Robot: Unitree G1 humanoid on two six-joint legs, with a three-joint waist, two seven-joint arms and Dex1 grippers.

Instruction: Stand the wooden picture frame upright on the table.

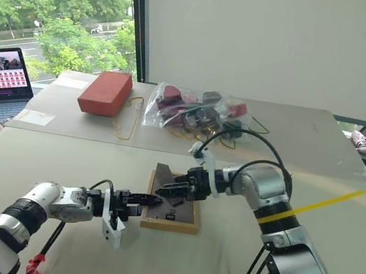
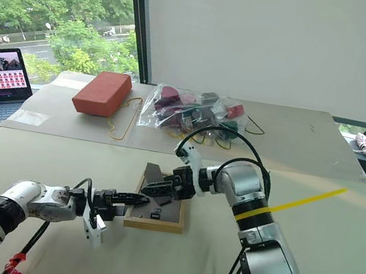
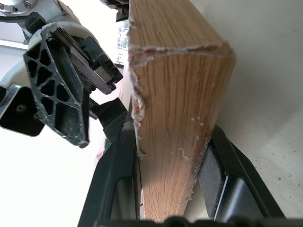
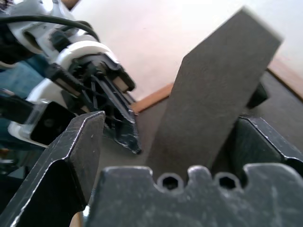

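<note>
Left gripper (image 1: 150,201): pinching wooden picture frame (image 1: 171,221) edge, centre.
Right gripper (image 4: 175,156): spread around fold-out stand (image 4: 215,90).
Risk: stand slips free, frame flops flat.

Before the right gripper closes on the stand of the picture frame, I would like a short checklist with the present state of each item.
1. Wooden picture frame lies backboard up on the table: ok.
2. Left gripper pinches the wooden edge of the frame between both fingers: ok.
3. Fold-out stand is raised off the backboard: ok.
4. Right gripper is open with the stand between its fingers: ok.
5. Right gripper's fingers touch the stand already: cannot tell.
6. Red block and bag of items are far behind the frame, out of the way: ok.
</note>
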